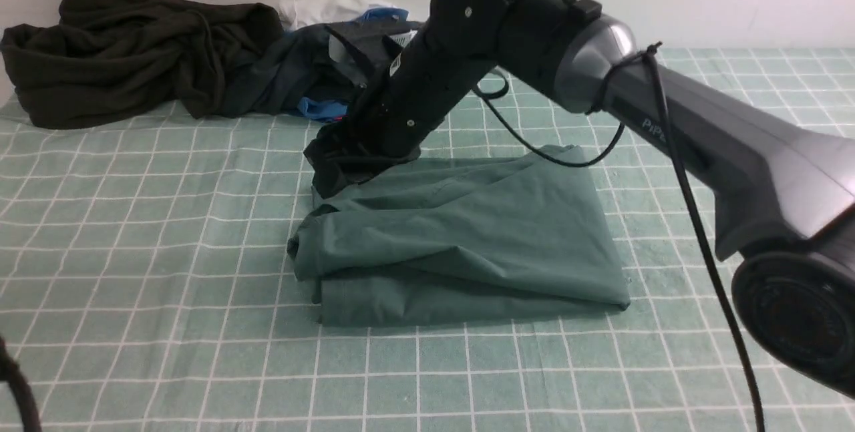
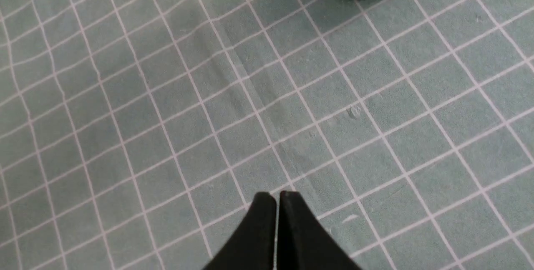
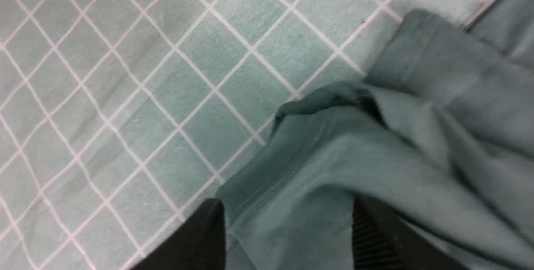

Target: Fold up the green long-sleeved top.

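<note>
Below our right gripper [image 3: 288,224], its jaws spread, lies the green long-sleeved top [image 1: 467,245], soft, matte, loosely folded and creased. Its hemmed edge runs between the fingers. Left of that gripper, the checked cloth on the bench [image 1: 133,238] gives us open room. Beyond it, a dark olive-black garment [image 1: 147,45] and other heaped clothes [image 1: 280,65] block the far side. Our left gripper [image 2: 277,197] is closed over bare checked cloth.
</note>
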Available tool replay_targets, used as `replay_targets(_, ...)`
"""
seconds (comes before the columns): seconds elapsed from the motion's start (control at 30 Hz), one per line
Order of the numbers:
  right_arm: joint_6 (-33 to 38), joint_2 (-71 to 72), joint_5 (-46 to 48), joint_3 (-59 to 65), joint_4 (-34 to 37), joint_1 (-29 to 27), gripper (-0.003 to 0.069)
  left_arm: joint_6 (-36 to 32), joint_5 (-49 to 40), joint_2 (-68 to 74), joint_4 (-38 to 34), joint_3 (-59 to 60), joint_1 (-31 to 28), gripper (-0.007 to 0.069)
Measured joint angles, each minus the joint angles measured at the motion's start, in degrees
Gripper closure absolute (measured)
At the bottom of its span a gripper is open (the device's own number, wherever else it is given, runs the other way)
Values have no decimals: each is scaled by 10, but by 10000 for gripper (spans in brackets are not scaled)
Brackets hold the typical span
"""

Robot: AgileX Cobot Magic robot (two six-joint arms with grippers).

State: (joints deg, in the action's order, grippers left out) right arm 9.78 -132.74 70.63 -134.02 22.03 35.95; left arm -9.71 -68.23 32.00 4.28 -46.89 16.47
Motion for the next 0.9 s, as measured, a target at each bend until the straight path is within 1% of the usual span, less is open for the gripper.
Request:
replay_targets(0.07,-16,18,4,-10,-34,-1,242,22,26,-43,-1,35,0,628)
replay_targets(0.1,-19,21,6,-11,-38,-1,242,28,28,-47,-1,44,0,628)
replay_targets(0.13,-31,44,9,-12,-64,-2,240,51,50,-86,1,75,0,628)
replay_targets(0.17,-33,71,10,-6,-84,-4,246,76,71,-119,0,99,0,628)
replay_targets(0.27,-30,137,10,31,-103,-7,275,97,105,-170,0,129,0,628)
replay_targets(0.3,-27,161,10,51,-108,-7,295,103,116,-184,0,137,0,628)
replay_targets(0.33,-23,186,10,80,-112,-7,314,105,121,-197,0,143,0,628)
replay_targets(0.43,-6,291,11,185,-120,-7,407,108,133,-237,0,151,0,628)
replay_targets(0.47,-5,298,12,201,-121,-7,414,108,133,-237,0,151,0,628)
replay_targets(0.5,-1,345,12,258,-127,-7,461,109,134,-246,0,152,0,628)
replay_targets(0.57,0,415,8,344,-132,-7,527,109,135,-251,0,152,0,628)
replay_targets(0.6,1,458,-7,396,-132,-7,563,109,135,-251,0,153,0,628)
replay_targets(0.7,1,566,-66,503,-132,-7,632,109,135,-251,0,154,0,628)
replay_targets(0.77,0,622,-101,557,-131,-7,654,109,135,-251,0,154,0,628)
replay_targets(0.83,-12,716,-158,648,-131,-7,668,109,135,-251,0,154,0,628)
replay_targets(0.87,-12,723,-163,648,-131,-7,669,109,135,-251,0,154,0,628)
replay_targets(0.9,-19,788,-200,710,-131,-7,670,109,135,-251,0,154,0,628)
